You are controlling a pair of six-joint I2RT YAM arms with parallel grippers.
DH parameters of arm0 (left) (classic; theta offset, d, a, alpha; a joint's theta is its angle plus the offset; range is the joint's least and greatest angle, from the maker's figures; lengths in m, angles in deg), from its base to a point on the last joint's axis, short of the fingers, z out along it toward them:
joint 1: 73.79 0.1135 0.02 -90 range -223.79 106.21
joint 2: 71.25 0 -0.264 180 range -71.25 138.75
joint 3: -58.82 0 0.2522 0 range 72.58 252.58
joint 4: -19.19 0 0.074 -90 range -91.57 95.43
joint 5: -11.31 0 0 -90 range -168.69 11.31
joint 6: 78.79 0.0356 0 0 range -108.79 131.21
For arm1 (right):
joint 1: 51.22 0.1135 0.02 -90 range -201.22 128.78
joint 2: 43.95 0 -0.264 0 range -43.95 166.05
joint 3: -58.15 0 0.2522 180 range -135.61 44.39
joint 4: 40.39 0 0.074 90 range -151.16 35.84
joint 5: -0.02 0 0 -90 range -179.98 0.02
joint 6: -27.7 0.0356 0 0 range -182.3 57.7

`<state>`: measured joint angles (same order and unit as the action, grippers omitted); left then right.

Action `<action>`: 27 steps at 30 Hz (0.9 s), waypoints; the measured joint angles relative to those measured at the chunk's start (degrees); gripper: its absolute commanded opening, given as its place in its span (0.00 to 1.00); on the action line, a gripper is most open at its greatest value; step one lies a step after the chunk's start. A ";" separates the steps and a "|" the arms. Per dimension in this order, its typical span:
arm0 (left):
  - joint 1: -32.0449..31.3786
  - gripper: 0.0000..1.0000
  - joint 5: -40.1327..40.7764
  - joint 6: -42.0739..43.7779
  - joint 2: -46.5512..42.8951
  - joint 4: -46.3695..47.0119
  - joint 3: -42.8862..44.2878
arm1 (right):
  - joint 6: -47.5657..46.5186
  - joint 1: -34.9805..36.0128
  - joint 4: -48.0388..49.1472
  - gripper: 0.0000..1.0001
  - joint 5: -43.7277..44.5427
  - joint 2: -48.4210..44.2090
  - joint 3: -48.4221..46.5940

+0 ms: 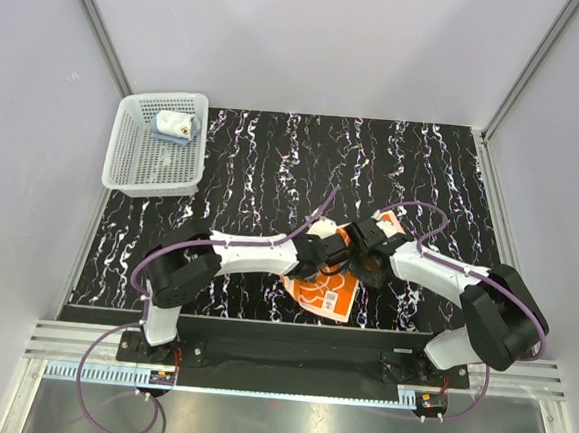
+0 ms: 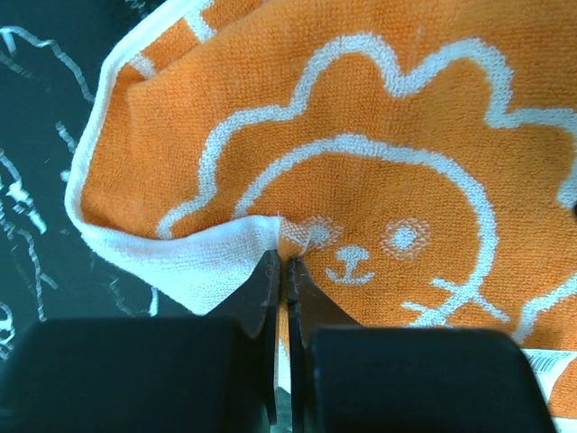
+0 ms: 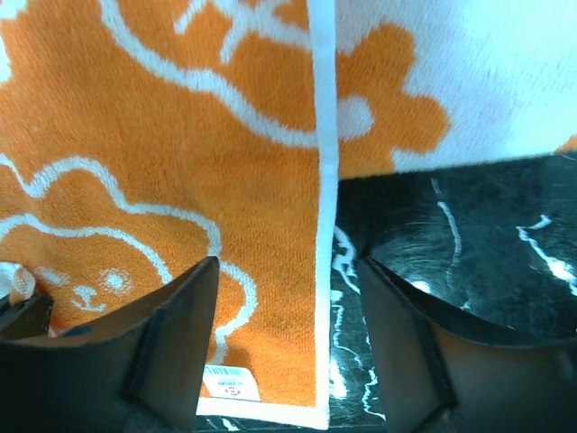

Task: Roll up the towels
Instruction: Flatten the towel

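Left end effector [image 2: 279,266] is clamped shut on a turned-up white edge of the orange terry towel [image 2: 379,117] with a white lion print; that towel lies on the black white-veined counter [image 1: 274,155] between both arms; right end effector [image 3: 288,271] stands open, straddling the towel's white border, one finger over orange cloth, the other over bare counter; the light blue towel [image 1: 173,125] sits in the white perforated plastic basket [image 1: 125,163] at the far left

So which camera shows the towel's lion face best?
The left wrist camera: the lion face fills the picture, above the left gripper pinching the towel. The right wrist camera shows it small in a corner. From above, arms mostly hide it.
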<state>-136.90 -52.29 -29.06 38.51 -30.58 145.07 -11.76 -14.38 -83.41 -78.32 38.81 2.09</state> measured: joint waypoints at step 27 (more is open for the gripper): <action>8.68 0.00 0.63 8.37 -31.41 -14.27 -14.75 | -11.58 -13.40 -0.68 0.69 -3.23 0.52 -14.93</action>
<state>-128.22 -51.66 -20.69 7.10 -44.85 130.32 -23.34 -27.78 -84.09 -81.56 39.34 -12.84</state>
